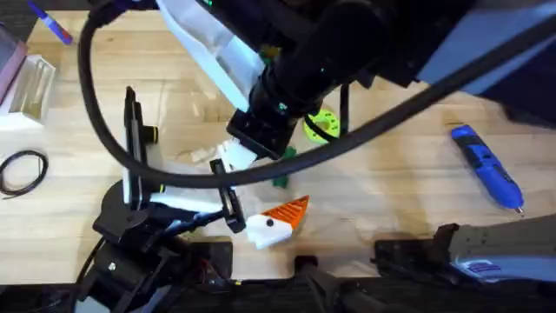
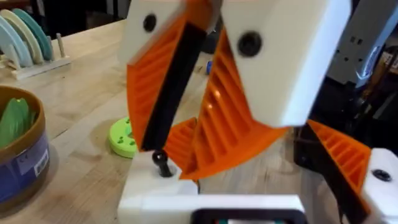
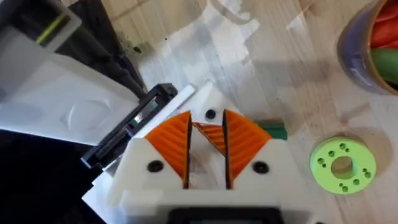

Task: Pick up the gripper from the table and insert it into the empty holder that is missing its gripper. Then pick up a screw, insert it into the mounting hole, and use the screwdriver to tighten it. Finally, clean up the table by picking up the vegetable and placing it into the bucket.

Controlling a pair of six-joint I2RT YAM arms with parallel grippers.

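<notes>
Fingers of the left gripper point(image 2: 205, 124) are open and empty, above the black screw point(image 2: 161, 163); right gripper point(image 3: 206, 146) clamps the loose gripper point(image 1: 278, 222) near centre, apparently steadying it for tightening

The screwdriver point(image 1: 486, 167), blue with a thin metal tip, is lying flat on the right of the table, well apart from the rest. The bucket point(image 2: 28, 163), tan-rimmed with a blue label, is standing upright. A green vegetable point(image 2: 15, 118) is resting inside it, and the right wrist view is showing a red piece in there too. A small black screw point(image 2: 161, 163) is standing upright on a white block point(image 2: 155, 198).
</notes>
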